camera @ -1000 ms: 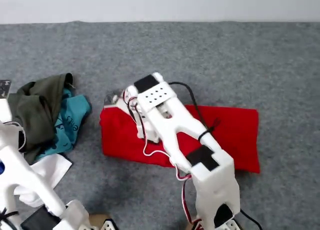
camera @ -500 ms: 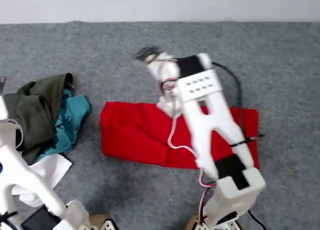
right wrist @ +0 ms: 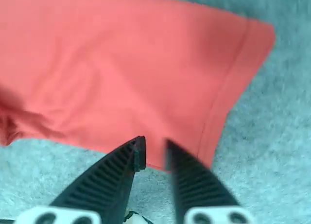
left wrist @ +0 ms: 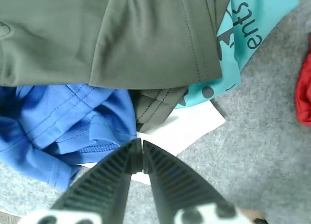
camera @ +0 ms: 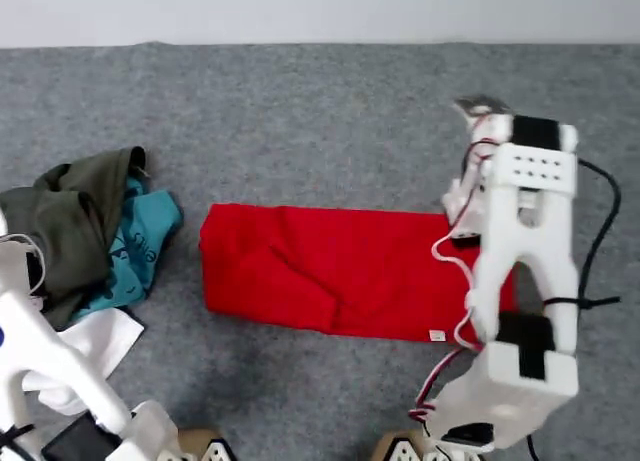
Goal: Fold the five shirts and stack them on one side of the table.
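My right hand (right wrist: 153,145), fingers a little apart and holding nothing, hangs over the hem edge of the red shirt (camera: 330,271), which lies flat mid-worktop (camera: 330,111). My left hand (left wrist: 142,145), fingers pressed together and empty, hovers over 4 heaped shirts: olive shirt (left wrist: 121,34), teal shirt (left wrist: 252,25), blue shirt (left wrist: 58,122), white shirt (left wrist: 189,124).

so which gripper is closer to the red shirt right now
Right. The right gripper hovers above one end of the red shirt. The left gripper sits over the pile of unfolded shirts, apart from the red one.
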Motion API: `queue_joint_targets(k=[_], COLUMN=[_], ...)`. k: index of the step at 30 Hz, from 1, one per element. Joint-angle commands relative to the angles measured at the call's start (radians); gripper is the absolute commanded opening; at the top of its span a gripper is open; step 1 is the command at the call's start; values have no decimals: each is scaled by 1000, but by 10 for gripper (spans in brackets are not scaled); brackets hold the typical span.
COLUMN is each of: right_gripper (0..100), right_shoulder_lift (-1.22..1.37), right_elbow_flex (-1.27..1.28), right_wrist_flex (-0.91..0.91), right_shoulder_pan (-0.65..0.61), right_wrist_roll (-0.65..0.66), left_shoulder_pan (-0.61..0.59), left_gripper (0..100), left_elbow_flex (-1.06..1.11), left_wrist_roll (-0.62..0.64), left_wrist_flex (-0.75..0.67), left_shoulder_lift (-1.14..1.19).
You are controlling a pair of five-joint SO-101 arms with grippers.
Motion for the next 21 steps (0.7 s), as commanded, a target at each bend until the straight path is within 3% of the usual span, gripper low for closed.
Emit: queue_joint_targets(k=[1, 11, 21], right_gripper=[240, 268, 268], right_shoulder_lift=[47, 205, 309], right_elbow_flex=[-3, -3, -3], right_wrist_flex=[-7, -140, -251], right_shoulder_pan=[48, 56, 94], right_wrist_roll=[-63, -100, -144], left_shoulder_pan=[21, 110, 121], left_gripper=[8, 8, 8], left_elbow_flex=[-33, -31, -30], left_wrist_roll=[11, 11, 11], left_wrist_flex=[29, 29, 29], left_shoulder_lift=[-40, -40, -40])
